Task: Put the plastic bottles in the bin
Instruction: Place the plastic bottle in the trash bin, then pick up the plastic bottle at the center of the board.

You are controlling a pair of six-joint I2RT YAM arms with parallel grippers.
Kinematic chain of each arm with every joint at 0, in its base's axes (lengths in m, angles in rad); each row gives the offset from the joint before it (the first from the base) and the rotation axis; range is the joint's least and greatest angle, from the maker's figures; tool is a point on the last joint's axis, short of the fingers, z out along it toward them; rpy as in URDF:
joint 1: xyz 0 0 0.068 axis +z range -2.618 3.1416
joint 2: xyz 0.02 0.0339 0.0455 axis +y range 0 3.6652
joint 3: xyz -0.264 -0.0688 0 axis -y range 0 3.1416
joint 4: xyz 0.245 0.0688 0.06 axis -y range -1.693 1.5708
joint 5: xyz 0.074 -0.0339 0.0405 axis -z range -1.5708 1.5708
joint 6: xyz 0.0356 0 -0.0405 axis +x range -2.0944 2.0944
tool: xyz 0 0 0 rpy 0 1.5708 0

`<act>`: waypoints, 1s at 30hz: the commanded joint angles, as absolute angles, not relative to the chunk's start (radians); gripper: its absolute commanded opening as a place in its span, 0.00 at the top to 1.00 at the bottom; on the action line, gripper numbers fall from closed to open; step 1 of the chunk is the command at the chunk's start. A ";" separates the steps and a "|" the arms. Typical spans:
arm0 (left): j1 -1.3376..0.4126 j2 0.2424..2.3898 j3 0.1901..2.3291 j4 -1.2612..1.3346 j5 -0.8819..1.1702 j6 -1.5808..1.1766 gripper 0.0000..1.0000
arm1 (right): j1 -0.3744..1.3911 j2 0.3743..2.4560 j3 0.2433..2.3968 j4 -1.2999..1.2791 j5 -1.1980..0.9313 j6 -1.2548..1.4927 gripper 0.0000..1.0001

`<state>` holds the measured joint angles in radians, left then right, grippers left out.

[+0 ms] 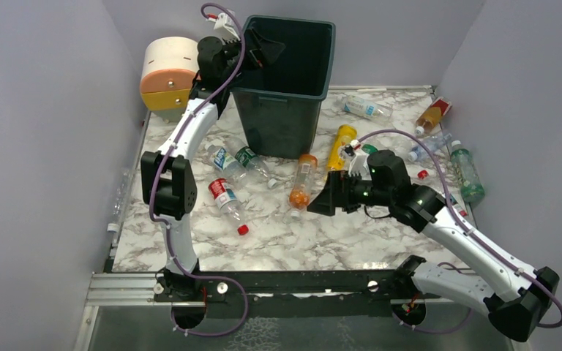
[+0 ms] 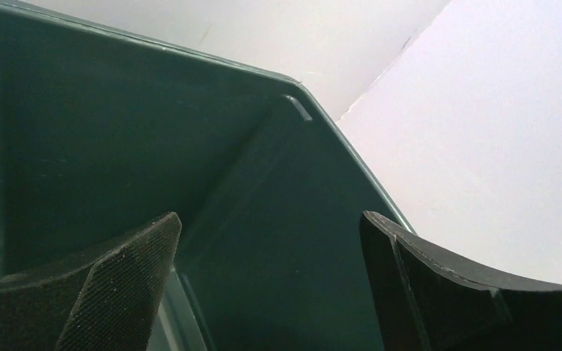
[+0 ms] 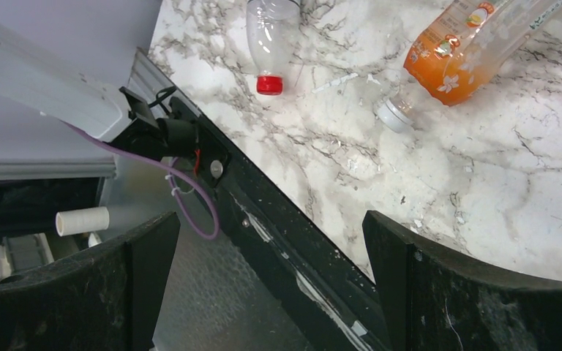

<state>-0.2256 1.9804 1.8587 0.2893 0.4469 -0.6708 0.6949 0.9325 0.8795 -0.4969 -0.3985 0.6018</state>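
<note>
Right end effector (image 1: 322, 199): jaws wide, empty, hanging low over bench (image 1: 278, 245), nosed toward orange bottle (image 1: 302, 180). Likely lining up a pick. Red-capped bottle (image 1: 227, 199) lying just left. Green bottle (image 1: 467, 172) and others strewn at right, more at bin foot. Bin (image 1: 282, 110) upright at back. Left end effector (image 1: 265, 45) above bin mouth, jaws spread, nothing between. Looks like drop spot.

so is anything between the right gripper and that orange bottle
Nothing visible. The open right gripper is just to the right of the orange bottle, with only bare table between them.
</note>
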 commanded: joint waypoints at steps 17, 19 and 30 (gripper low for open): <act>-0.258 1.748 1.834 0.357 0.639 -0.721 0.01 | 0.700 1.380 0.908 -0.371 -0.125 0.601 0.01; -0.263 1.654 1.738 0.357 0.637 -0.719 0.01 | 0.701 1.458 0.935 -0.351 -0.122 0.607 0.01; -0.284 1.208 1.201 0.206 0.616 -0.675 0.01 | 0.701 1.668 1.014 -0.276 -0.102 0.649 0.01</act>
